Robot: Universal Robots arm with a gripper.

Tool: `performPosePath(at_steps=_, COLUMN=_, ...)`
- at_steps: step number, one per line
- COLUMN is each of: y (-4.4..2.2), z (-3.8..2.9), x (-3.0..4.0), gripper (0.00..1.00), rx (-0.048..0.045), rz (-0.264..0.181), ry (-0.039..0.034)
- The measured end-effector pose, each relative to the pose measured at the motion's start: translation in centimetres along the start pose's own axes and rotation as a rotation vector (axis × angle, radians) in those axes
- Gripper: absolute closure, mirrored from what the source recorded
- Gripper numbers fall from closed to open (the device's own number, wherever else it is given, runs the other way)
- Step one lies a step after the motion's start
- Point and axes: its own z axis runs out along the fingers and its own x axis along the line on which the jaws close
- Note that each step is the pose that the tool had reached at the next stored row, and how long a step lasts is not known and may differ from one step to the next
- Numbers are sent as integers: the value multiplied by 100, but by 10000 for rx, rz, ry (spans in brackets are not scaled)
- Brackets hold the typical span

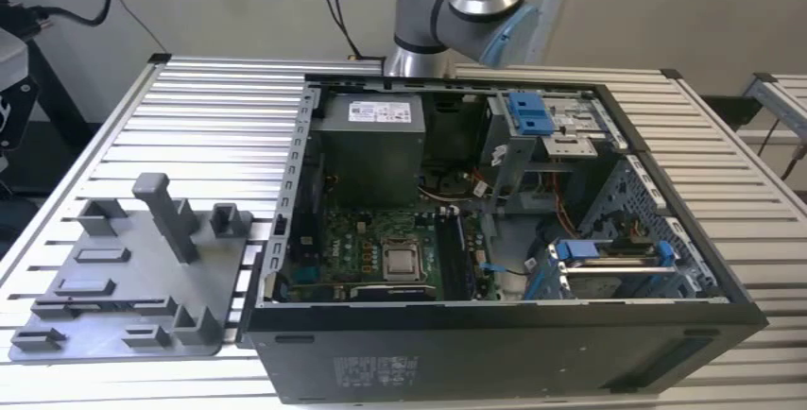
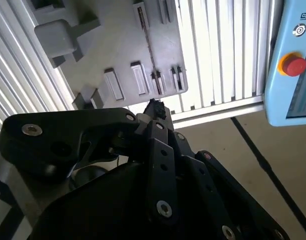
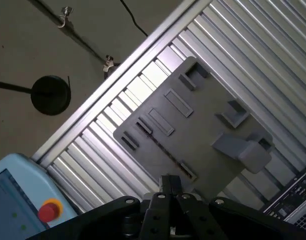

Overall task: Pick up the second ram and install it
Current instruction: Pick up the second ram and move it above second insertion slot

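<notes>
On the exterior view's left, a grey fixture tray (image 1: 127, 325) lies on the slatted metal surface (image 1: 202, 127), with a tall post (image 1: 164, 216) rising from it. In both wrist views the tray is seen from above. A thin dark strip runs across it on edge between small holders, and this reads as the second ram (image 3: 165, 150) (image 2: 148, 50), not yet lifted from its fixture.

The end effector (image 3: 167, 184) (image 2: 155, 107) hangs above the tray, near one end of that strip and apart from it. It is drawn narrow, with its tips all but meeting and nothing visibly between them.

Further right in the exterior view stands the open computer case (image 1: 505, 353), its motherboard (image 1: 366, 240) exposed, and the arm (image 1: 460, 4) rises behind it.

The step in hand looks like the approach for the pickup, so nothing of the second ram's installation is done. The grasp would seem to call for wider jaws, squared to the strip's flat faces. A straight descent onto its middle would keep the thin board from tilting in its holders.
</notes>
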Motion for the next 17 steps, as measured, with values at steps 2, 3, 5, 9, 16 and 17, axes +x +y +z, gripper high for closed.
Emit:
performPosePath(at_steps=2, y=0, z=0, x=0, gripper=89, rx=7, rz=-76, ry=7)
performPosePath(at_steps=3, y=0, z=0, x=-1, gripper=89, rx=16, rz=-133, ry=16)
performPosePath(at_steps=5, y=0, z=0, x=0, gripper=89, rx=39, rz=-326, ry=44)
performPosePath(at_steps=9, y=0, z=0, x=0, gripper=89, rx=67, rz=-932, ry=79)
performPosePath(at_steps=16, y=0, z=0, x=0, gripper=89, rx=129, rz=-2197, ry=152)
performPosePath(at_steps=17, y=0, z=0, x=0, gripper=89, rx=134, rz=-2363, ry=160)
